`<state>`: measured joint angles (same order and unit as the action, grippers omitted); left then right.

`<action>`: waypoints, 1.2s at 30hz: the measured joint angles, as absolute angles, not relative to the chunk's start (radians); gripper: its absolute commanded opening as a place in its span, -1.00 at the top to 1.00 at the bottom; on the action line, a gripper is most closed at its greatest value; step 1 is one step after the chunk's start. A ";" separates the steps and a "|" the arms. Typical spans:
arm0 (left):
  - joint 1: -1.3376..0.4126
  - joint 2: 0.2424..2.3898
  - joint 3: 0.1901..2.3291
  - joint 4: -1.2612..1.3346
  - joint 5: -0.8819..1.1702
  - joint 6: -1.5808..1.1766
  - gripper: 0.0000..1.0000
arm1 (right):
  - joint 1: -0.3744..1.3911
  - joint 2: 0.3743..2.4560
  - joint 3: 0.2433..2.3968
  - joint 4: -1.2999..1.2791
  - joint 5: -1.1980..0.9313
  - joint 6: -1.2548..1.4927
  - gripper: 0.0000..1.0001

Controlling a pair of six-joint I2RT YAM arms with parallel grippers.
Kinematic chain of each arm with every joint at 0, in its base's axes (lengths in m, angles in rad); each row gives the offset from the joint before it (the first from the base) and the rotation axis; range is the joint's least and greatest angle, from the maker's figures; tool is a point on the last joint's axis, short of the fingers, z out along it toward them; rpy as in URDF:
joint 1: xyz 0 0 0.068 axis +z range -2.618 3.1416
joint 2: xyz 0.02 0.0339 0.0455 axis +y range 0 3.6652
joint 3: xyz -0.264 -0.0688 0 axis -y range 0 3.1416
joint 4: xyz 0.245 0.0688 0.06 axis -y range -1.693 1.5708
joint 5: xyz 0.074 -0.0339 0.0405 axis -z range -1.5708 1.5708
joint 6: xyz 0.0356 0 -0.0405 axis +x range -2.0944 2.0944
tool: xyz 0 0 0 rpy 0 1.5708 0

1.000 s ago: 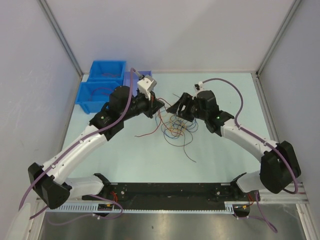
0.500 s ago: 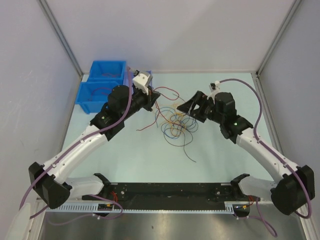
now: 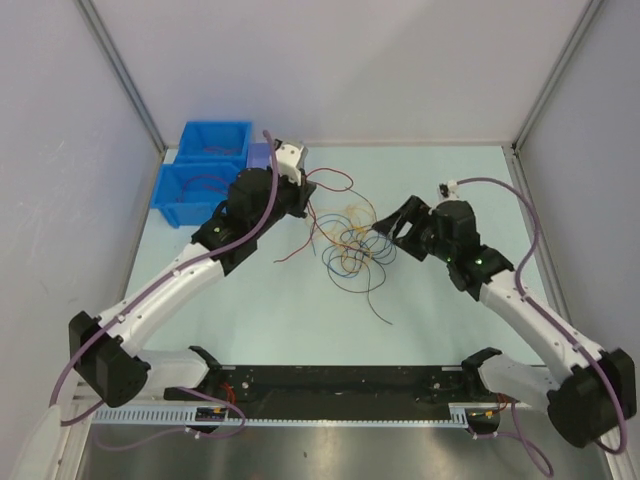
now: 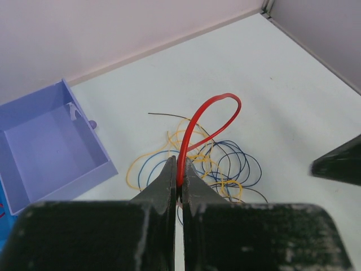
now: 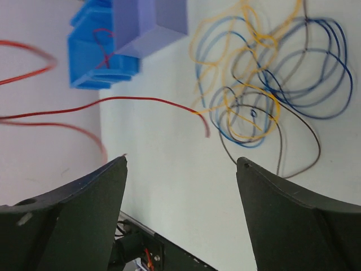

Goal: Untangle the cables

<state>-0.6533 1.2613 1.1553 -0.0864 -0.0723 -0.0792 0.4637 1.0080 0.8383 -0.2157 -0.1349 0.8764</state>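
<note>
The cables (image 3: 355,250) lie as a loose tangle of blue, yellow, orange and dark wires on the pale table, between the two arms. My left gripper (image 3: 306,196) hovers just left of the tangle, shut on a red cable (image 3: 338,173) that arcs up and over toward the pile. In the left wrist view the red cable (image 4: 194,121) rises out of the closed left gripper (image 4: 179,165), above the tangle (image 4: 220,164). My right gripper (image 3: 384,226) stands open to the right of the pile. Nothing lies between the wide-apart tips of the right gripper (image 5: 181,162), and the tangle (image 5: 265,84) lies beyond them.
Two blue bins (image 3: 205,140) (image 3: 190,190) and a small purple bin (image 3: 262,155) stand at the back left, red wire showing in the blue ones. Grey walls close in the table on three sides. A dark wire end (image 3: 385,318) trails toward the front.
My right gripper has opened and drawn back to the right, off the tangle. My left gripper has moved back with the red cable, pulling its loop out of the pile.
</note>
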 measured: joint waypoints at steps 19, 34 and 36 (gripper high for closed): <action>-0.653 1.134 1.126 -0.076 -0.009 -0.093 0.99 | 0.471 1.571 0.783 0.209 -0.268 1.127 -0.36; -0.653 1.121 1.122 -0.072 0.026 -0.113 0.99 | 0.460 1.632 0.827 0.295 -0.302 1.166 1.00; -0.653 1.125 1.130 -0.086 0.000 -0.109 0.99 | 0.425 1.589 0.827 0.255 -0.301 1.139 1.00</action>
<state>-0.6533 1.1248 1.1301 -0.0864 0.0002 -0.1089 0.4248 1.5890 0.8272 0.2550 -0.3008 1.1389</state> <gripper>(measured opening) 0.025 0.012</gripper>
